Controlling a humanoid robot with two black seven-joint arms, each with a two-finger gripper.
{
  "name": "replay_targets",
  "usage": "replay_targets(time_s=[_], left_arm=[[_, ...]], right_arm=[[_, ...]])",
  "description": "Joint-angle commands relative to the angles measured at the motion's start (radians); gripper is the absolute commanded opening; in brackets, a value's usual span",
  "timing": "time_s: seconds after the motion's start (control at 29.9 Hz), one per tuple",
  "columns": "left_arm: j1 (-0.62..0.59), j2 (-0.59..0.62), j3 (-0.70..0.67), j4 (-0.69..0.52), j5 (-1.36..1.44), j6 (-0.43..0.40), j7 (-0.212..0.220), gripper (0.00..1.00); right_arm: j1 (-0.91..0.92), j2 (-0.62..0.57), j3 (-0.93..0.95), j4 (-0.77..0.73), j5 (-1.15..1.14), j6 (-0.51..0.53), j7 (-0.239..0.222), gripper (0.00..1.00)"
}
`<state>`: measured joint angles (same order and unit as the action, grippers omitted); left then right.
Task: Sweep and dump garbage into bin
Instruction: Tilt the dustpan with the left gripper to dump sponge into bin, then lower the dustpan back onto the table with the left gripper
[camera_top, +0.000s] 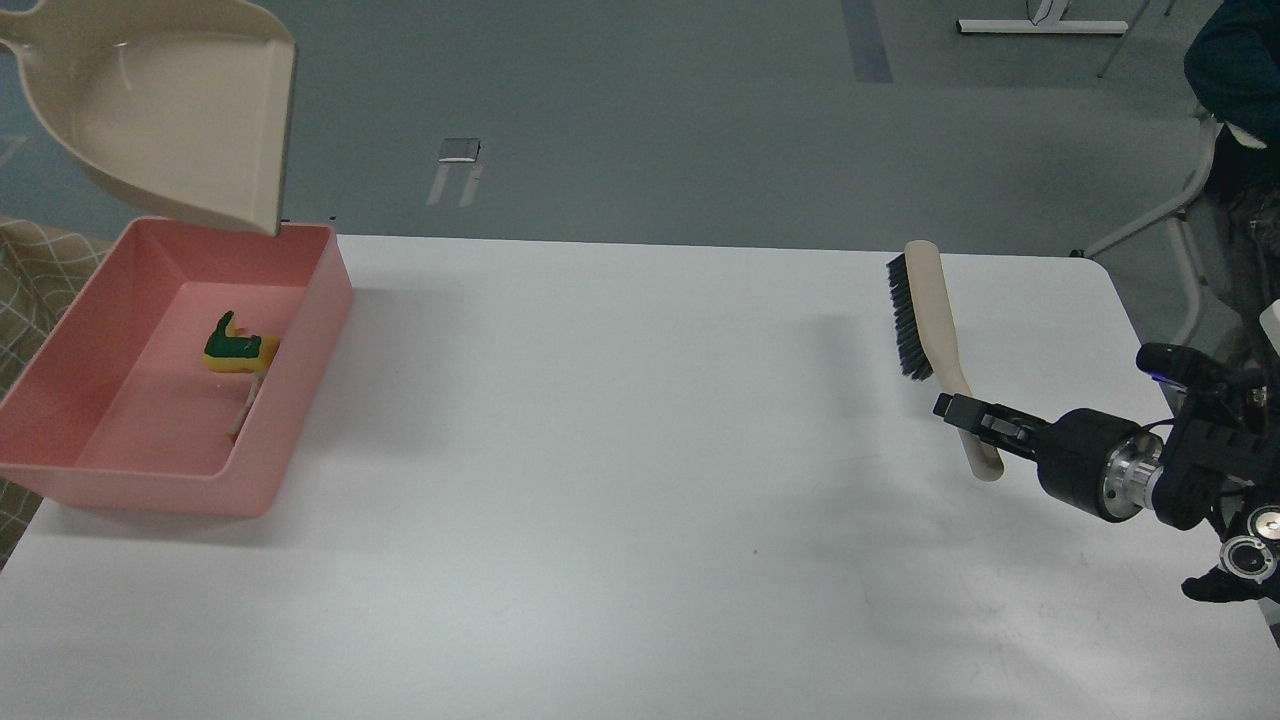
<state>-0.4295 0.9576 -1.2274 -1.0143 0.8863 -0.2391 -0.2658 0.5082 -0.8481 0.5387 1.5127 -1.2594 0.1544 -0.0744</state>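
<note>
the right gripper (962, 412) was closed on the handle of the brush (930, 320). the sponge chunk (236, 349) and the bread slice (247, 405) lay inside the pink bin (310, 330). the dustpan (170, 110) hung tilted above the bin; the left gripper was out of view.

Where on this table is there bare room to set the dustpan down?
The broad white stretch of table between the pink bin and the brush is bare, as is the whole near edge. It is crowded only at the far left, where the dustpan hangs over the bin, and at the right around the right gripper on the brush handle.
</note>
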Motion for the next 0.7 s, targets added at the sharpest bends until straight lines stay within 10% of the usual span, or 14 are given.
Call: replay_targets(time_s=[0.0, 0.67], left_arm=[[-0.031, -0.103, 0.017, -0.024, 0.014, 0.006, 0.045, 0.0], [-0.126, -0.553, 0.492, -0.036, 0.072, 0.444, 0.089, 0.0]], right_arm=[[0.0, -0.003, -0.002, -0.005, 0.0, 0.001, 0.002, 0.0], [-0.025, 0.003, -0.003, -0.029, 0.0, 0.002, 0.005, 0.0]])
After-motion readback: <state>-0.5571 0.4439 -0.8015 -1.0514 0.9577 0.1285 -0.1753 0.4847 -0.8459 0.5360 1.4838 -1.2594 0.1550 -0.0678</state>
